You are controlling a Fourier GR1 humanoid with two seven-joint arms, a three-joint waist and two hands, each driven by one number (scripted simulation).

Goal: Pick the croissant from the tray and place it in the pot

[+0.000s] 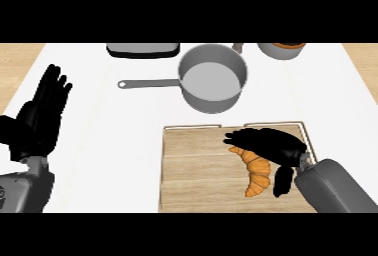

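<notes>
A golden croissant [255,172] lies on the wooden tray [196,170] at the lower middle of the counter. My right hand [269,144] covers its upper end. The fingers reach left over that end, nearly straight, and the thumb [283,181] runs down its right side. The croissant's lower half shows, resting on the tray. The grey pot [212,80] stands beyond the tray, its inside bare and its long handle [148,83] pointing left. My left hand [40,117] rests open at the left edge, fingers up.
A dark grey flat item [144,49] sits at the counter's far edge, left of the pot. A grey cup with orange contents [282,49] stands at the far right. A strip of white counter separates tray and pot.
</notes>
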